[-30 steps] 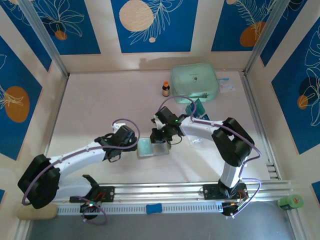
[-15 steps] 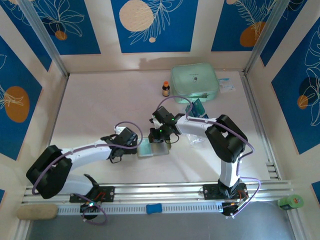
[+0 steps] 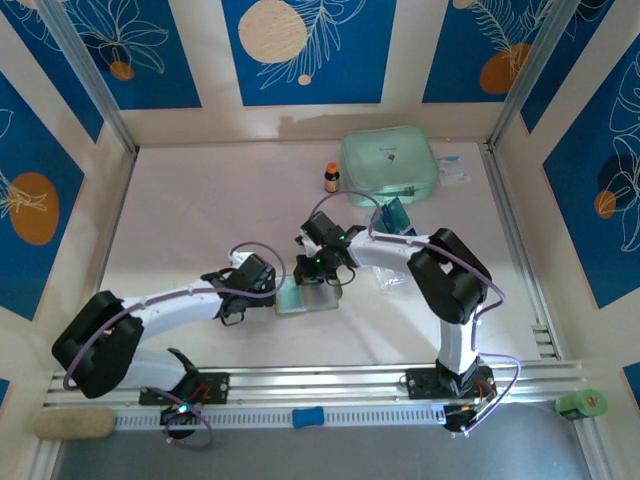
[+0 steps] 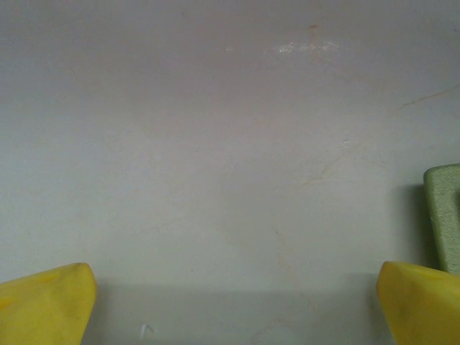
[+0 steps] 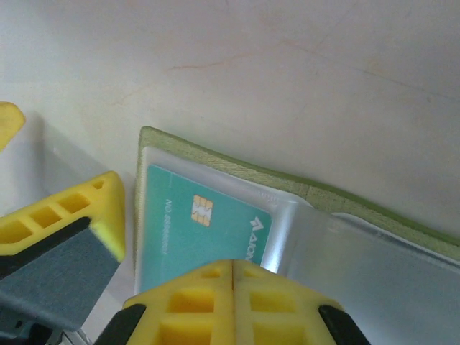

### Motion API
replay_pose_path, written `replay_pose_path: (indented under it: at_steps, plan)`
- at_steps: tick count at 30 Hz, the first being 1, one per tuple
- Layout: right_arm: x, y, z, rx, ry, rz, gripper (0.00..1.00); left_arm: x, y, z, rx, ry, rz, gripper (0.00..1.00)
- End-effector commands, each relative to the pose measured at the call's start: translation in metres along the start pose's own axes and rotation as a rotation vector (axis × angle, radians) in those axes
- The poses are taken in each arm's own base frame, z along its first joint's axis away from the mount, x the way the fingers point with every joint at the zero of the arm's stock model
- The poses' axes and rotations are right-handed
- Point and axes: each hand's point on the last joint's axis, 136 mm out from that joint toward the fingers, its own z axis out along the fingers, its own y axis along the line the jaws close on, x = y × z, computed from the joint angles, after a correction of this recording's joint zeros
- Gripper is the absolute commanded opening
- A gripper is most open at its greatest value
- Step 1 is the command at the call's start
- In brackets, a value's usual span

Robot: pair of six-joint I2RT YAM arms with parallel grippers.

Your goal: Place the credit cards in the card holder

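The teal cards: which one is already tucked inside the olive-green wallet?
The teal credit card with the gold chip, lying under the clear pocket of the open olive-green card holder. The other teal cards stand far back beside the mint-green case.

Overhead view faces down; both wrist views sit close, sharing the card holder (image 5: 215, 162).

Credit card (image 5: 205, 233) print (tiny) stays unreadable.

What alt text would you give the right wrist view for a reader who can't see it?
A teal credit card with a gold chip sits inside a clear pocket of the open olive-green card holder on a pale table. Yellow jaws of the right gripper frame the bottom, nearly closed.
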Motion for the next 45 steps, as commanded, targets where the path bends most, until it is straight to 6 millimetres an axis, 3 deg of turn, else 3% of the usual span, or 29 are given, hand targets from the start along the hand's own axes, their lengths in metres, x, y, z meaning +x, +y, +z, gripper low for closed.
replay_pose_path:
  at_steps: [1, 7, 13, 18, 24, 30, 36, 45]
  plan:
    - [-0.003, 0.015, -0.028, -0.031, -0.038, -0.021, 0.00, -0.004, 0.004, -0.007, 0.004, -0.016, -0.015, 1.00]
    - [-0.003, 0.002, -0.049, -0.012, -0.079, -0.005, 0.01, -0.015, 0.003, -0.019, 0.029, -0.055, -0.018, 1.00]
    - [0.001, -0.024, -0.072, 0.014, -0.121, 0.038, 0.02, -0.025, -0.001, -0.033, 0.065, -0.083, -0.020, 1.00]
    - [0.006, -0.033, -0.081, -0.005, -0.133, 0.069, 0.03, -0.035, -0.018, -0.045, 0.159, -0.102, -0.037, 1.00]
    - [0.007, -0.025, -0.069, -0.042, -0.122, 0.083, 0.03, -0.044, -0.056, -0.054, 0.313, -0.092, -0.075, 1.00]
    - [-0.005, -0.032, -0.052, -0.042, -0.119, 0.110, 0.03, -0.040, -0.083, -0.054, 0.364, -0.078, -0.078, 1.00]
    - [-0.013, -0.041, -0.042, -0.032, -0.095, 0.115, 0.03, -0.027, -0.100, -0.045, 0.362, -0.049, -0.052, 1.00]
    - [-0.008, -0.054, -0.032, 0.003, -0.069, 0.115, 0.03, -0.013, -0.114, -0.031, 0.354, -0.013, -0.021, 1.00]
